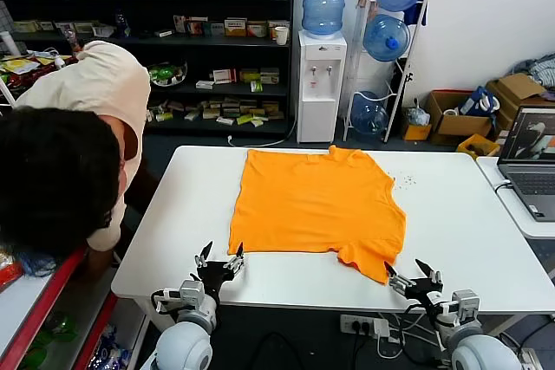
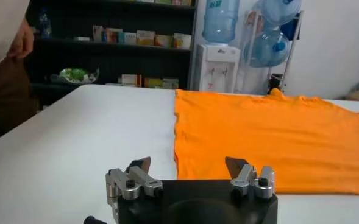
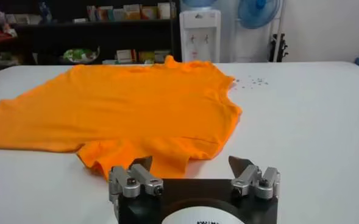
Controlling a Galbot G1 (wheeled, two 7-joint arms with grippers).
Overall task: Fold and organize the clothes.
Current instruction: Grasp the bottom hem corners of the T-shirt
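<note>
Counter [image 1: 451, 240]: white, rectangular, smooth top.
T-shirt [image 1: 312, 205]: bright orange, spread flat across the counter's middle, one sleeve crumpled toward the near edge on the right.
Specks [image 1: 404, 181]: small dark scatter on the counter just beside the T-shirt's right side.

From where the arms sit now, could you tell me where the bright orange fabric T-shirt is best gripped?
Probably the near corners of the bright orange fabric T-shirt, approached from the robot's table edge: the open left gripper faces one flat corner, and the open right gripper faces the sleeve nearest it.
</note>
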